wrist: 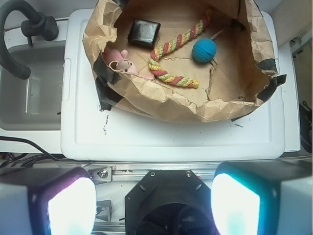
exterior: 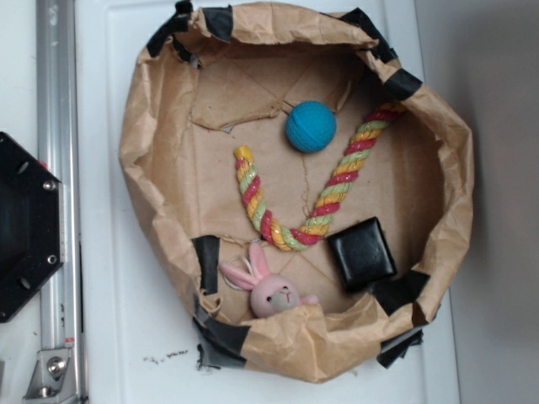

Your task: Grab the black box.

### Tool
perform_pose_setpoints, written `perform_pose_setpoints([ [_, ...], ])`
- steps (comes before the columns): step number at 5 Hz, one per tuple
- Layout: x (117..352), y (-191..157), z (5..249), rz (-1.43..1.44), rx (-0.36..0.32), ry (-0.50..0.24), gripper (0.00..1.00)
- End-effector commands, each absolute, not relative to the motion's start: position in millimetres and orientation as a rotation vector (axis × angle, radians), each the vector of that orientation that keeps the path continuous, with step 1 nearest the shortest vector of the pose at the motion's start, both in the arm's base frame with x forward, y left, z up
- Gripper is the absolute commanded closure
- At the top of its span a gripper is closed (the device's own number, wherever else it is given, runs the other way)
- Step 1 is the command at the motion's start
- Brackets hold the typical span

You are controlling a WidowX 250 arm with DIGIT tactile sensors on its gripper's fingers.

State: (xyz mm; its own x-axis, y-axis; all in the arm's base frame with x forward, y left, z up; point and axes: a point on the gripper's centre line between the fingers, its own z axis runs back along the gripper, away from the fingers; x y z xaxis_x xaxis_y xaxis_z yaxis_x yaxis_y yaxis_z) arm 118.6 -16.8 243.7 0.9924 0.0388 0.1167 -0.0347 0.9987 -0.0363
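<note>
Hovering with its 2 fingers spread apart and empty, the claw (wrist: pixel 154 205) sits well short of the black box (wrist: pixel 144 33), far ahead, slightly left.

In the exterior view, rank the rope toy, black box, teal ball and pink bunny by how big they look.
1. rope toy, clearly largest
2. black box
3. pink bunny and teal ball: these look alike, and the bag partly hides the bunny, so unranked.

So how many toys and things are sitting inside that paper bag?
4. The teal ball near the top, the striped rope across the middle, the black box lower right, the pink bunny at the bottom. Folds may hide more.
</note>
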Motion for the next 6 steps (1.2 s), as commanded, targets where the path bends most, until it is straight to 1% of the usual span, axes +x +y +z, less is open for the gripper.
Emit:
perform_pose_setpoints([
  [1,118.6,-16.8,243.7,0.037,-0.034,-0.118,0.0],
  [2,168.6,-8.9,231.8,-0.182,0.128,-0.152,0.0],
  [3,219.4,-13.0,217.1,-0.322,0.19,-0.201,0.0],
  [4,262.5,-27.1,186.2,-0.569,0.157,-0.231,0.0],
  [5,268.9,-25.8,159.3,-0.838,0.212,-0.157,0.0],
  [6,276.9,-4.4,139.3,-0.943,0.235,-0.157,0.0],
])
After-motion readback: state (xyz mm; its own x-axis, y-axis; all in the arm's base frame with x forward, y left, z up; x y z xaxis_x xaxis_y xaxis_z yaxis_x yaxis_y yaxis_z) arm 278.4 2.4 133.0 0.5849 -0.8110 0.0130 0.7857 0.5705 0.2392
